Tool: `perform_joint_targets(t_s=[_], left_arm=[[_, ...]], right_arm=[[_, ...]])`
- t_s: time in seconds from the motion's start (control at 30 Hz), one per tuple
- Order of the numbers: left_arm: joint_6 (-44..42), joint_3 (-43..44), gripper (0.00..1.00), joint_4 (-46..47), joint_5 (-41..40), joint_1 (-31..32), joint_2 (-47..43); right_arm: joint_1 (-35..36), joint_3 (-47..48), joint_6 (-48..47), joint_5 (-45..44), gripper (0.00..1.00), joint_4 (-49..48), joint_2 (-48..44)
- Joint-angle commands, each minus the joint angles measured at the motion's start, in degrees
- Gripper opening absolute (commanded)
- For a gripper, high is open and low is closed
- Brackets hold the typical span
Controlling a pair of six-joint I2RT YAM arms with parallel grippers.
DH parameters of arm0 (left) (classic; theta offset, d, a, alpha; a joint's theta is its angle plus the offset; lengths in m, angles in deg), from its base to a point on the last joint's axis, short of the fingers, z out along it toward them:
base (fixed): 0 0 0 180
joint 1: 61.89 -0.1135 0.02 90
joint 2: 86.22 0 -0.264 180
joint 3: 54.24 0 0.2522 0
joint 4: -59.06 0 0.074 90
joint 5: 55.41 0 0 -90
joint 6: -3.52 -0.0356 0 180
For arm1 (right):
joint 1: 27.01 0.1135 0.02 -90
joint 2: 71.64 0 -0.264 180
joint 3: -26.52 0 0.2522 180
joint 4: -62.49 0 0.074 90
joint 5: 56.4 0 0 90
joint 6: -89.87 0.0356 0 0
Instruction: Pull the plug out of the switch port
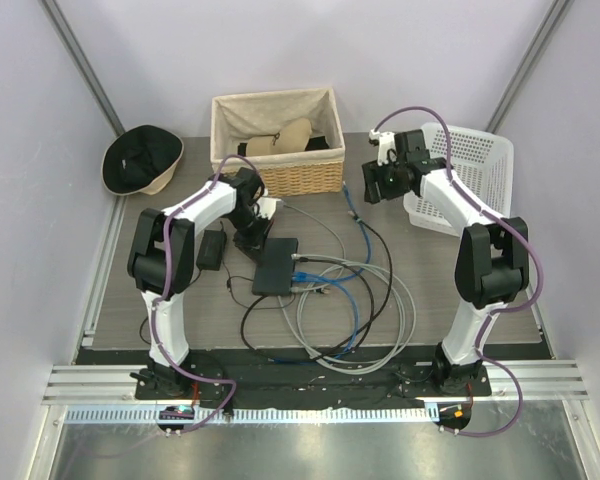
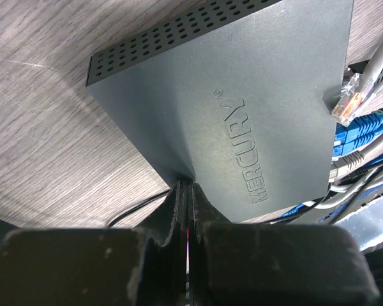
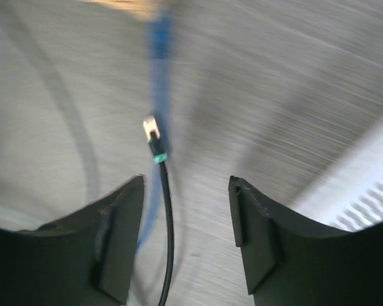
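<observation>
Two arms show from above: the left gripper (image 1: 252, 236) is down at the far end of the black switch (image 1: 277, 266), whose right side takes blue and grey cables (image 1: 330, 285); the right gripper (image 1: 382, 184) hangs well apart, beside a white basket (image 1: 480, 160). At the left wrist, the fingers (image 2: 207, 210) are pressed together against the switch's edge, with blue plugs (image 2: 356, 135) in its port side. At the right wrist, the fingers stand apart, empty, with a loose black-cabled plug (image 3: 152, 132) still in the air before them.
</observation>
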Motion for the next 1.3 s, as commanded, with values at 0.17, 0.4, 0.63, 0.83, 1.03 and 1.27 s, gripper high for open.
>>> perform_joint_targets(t_s=[0.17,0.4,0.63,0.83,1.03,1.27], left_arm=[[-1.68,-3.45,0.0,10.36,-6.69,0.76,4.84],[-1.68,-3.27,0.0,10.19,-6.78,0.76,5.11],[-1.68,-3.01,0.0,10.02,-7.04,0.76,5.89],[-1.68,-2.48,0.0,9.66,-7.22,0.85,6.34],[-1.67,-2.48,0.0,9.57,-7.3,0.85,6.51],[-1.59,-1.6,0.0,9.22,-6.87,0.85,5.2]], right_arm=[[9.86,2.86,-11.86,27.93,0.73,8.17,1.0],[13.47,7.15,-20.23,25.91,0.72,14.06,7.68],[16.02,8.22,-26.13,23.27,0.7,18.11,11.46],[17.16,8.75,-28.78,22.57,0.68,20.32,14.89],[17.87,7.16,-20.97,10.02,0.29,11.64,16.56],[14.27,6.48,-13.57,-4.4,0.01,9.95,14.56]])
